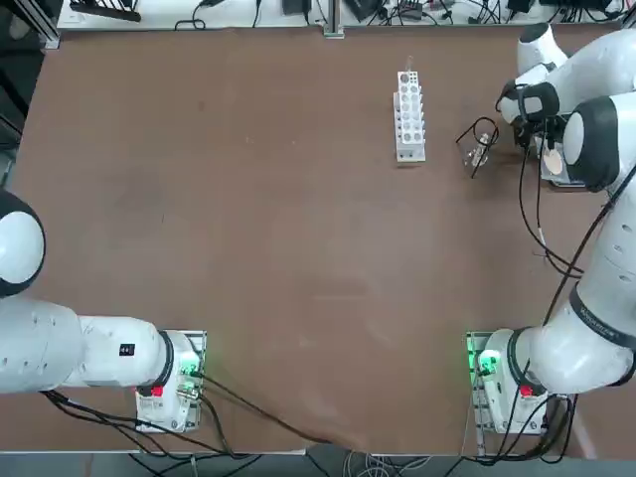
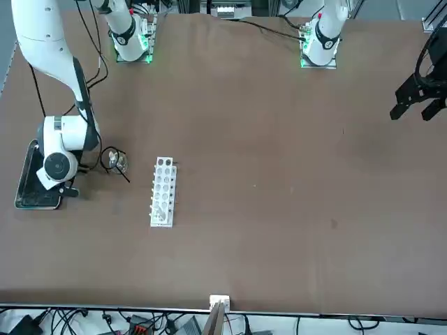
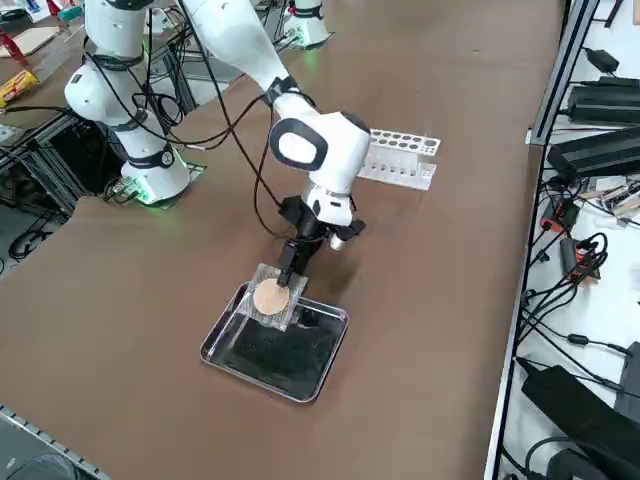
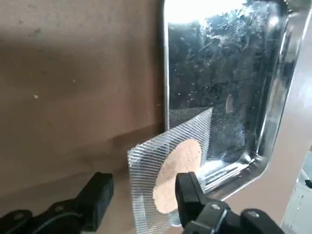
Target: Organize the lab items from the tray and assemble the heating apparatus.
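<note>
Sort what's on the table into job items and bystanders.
Job items: tray; mesh, between the right claw fingers at the tray's rim; wire tripod and glass burner, together on the table beside the tray.

Bystanders: white test-tube rack.

A brown table [image 1: 258, 248] fills the view. Toward its far right stands a long white test-tube rack [image 1: 408, 115], laid lengthwise away from the robot. Just right of it, apart from it, sits a thin black wire tripod [image 1: 477, 141] with a small clear glass burner [image 1: 478, 152] inside its legs. The right arm [image 1: 586, 298] reaches up the right edge from its green-lit base, its wrist bent over a metal tray [image 1: 557, 177] that it mostly hides. A round tan disc [image 1: 553, 158] of a mesh shows beneath the wrist. Cables line the far edge.
</note>
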Robot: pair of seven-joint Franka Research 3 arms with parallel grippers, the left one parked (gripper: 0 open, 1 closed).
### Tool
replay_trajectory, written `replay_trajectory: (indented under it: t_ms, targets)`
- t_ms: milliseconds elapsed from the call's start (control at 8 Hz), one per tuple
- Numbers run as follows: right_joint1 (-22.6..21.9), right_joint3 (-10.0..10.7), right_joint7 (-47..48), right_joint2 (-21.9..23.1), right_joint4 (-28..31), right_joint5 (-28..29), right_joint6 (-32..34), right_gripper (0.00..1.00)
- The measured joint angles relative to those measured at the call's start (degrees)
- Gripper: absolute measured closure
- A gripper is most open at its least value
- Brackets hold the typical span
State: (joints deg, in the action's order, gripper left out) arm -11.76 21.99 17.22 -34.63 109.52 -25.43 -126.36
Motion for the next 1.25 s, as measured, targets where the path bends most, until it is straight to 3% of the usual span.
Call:
replay_trajectory:
  t_ms: [500, 1125, 1250]
  targets:
    - [0.6, -1.2, 0.1, 0.0, 0.0, -0.2, 0.0, 0.41]
    - [0.9, -1.8, 0.1, 0.0, 0.0, -0.4, 0.0, 0.78]
    - [0.9, -1.9, 0.1, 0.1, 0.0, -0.5, 0.0, 0.79]
